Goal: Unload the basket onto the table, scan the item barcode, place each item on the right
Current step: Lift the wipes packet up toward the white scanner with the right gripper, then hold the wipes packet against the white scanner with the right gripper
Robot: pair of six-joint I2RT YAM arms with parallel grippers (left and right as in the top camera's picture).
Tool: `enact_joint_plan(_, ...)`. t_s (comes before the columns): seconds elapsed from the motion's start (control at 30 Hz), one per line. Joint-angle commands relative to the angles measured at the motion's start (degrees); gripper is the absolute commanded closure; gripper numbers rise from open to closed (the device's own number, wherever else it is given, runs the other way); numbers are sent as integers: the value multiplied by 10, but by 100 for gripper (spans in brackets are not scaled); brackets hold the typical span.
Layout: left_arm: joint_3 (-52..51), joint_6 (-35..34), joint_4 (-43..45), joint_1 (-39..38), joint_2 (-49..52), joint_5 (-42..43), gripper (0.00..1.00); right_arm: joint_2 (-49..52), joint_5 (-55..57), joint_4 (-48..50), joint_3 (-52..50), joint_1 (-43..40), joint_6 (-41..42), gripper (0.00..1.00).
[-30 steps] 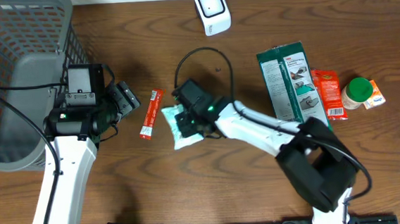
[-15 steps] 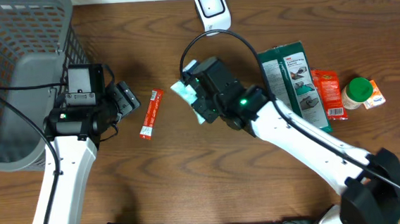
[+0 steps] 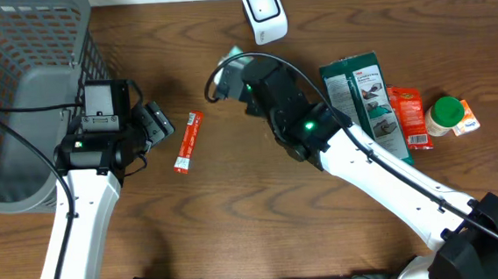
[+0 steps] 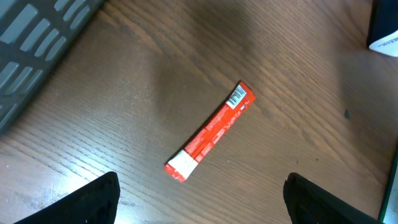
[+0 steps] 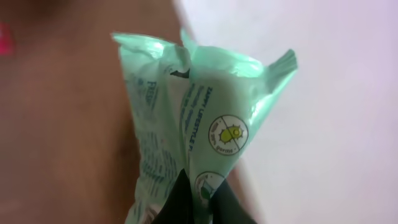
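The right arm's jaws are clamped on the lower edge of a mint-green pouch. The pouch sticks out beyond their tips, held clear of the worktop, with the white barcode scanner just past its far end. So the pick-up looks done and the presenting is under way. The blurred wrist view shows only print and round emblems on the pouch, so whether a barcode faces the scanner cannot be told, and a read may yet need a turn of the wrist. The left arm's jaws stand wide apart and empty. A red stick packet lies flat ahead of and between them, unscanned by the look of it.
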Motion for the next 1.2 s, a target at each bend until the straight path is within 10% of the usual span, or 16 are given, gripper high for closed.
enact_joint_plan(0.0, 7, 1, -2, 2, 0, -5, 15, 28, 88, 91, 12, 0, -193, 99)
enact_joint_plan(0.23, 7, 1, -2, 2, 0, -5, 15, 105, 107, 296, 12, -29, -403, 99)
enact_joint_plan(0.53, 7, 1, -2, 2, 0, -5, 15, 211, 0, 512, 13, -90, -433, 99)
enact_joint_plan(1.17, 7, 1, -2, 2, 0, -5, 15, 456, -8, 389, 358, -124, -364, 99)
